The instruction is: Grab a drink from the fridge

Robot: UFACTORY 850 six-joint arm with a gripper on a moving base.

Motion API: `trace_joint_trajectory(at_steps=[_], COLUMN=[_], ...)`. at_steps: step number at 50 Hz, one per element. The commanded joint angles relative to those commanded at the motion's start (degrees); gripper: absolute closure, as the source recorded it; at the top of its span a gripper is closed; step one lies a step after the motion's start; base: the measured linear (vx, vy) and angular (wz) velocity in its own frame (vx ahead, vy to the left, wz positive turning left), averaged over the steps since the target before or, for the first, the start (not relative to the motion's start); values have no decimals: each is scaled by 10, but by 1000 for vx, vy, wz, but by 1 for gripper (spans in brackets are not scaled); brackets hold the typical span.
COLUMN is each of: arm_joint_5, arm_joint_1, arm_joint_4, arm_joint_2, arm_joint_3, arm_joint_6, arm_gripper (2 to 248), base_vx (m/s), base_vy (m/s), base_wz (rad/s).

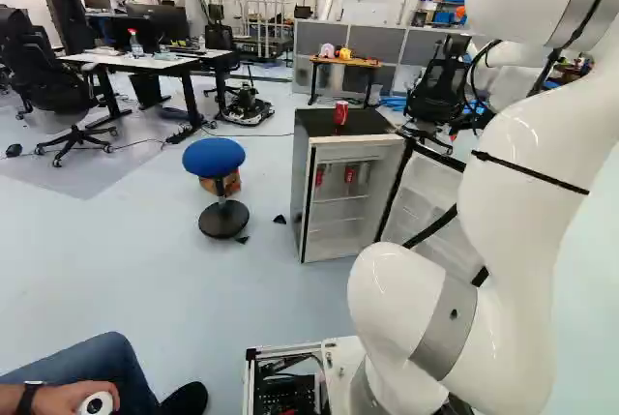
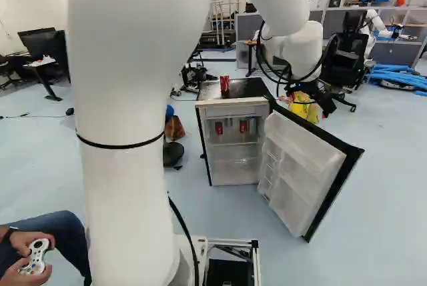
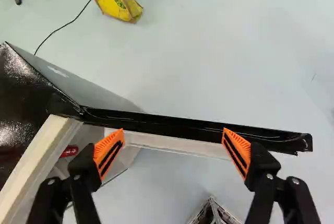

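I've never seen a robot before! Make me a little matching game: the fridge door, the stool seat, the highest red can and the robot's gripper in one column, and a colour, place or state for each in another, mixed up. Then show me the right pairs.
1. Fridge door
2. Stool seat
3. Highest red can
4. Gripper

A. Blue
B. Standing on the fridge top
C. Open, with orange pads
D. Swung wide on its hinge

Right pairs: 1-D; 2-A; 3-B; 4-C

A blue stool (image 1: 215,157) stood on the floor (image 1: 174,270), a brown object (image 1: 231,183) behind its stem. A black office chair (image 1: 44,72) stood beside a desk (image 1: 145,62) bearing a bottle (image 1: 135,46). Elsewhere were a yellow bag (image 3: 114,0) and blue tubing (image 2: 400,77).
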Motion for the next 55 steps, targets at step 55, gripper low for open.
trace_joint_trajectory(at_steps=[55], arm_joint_5=[-118], arm_joint_1=[-10], arm_joint_4=[0], arm_joint_2=[-151], arm_joint_3=[-199], arm_joint_6=[0], arm_gripper=[3], base_vx=[0], base_vy=[0], base_wz=[0])
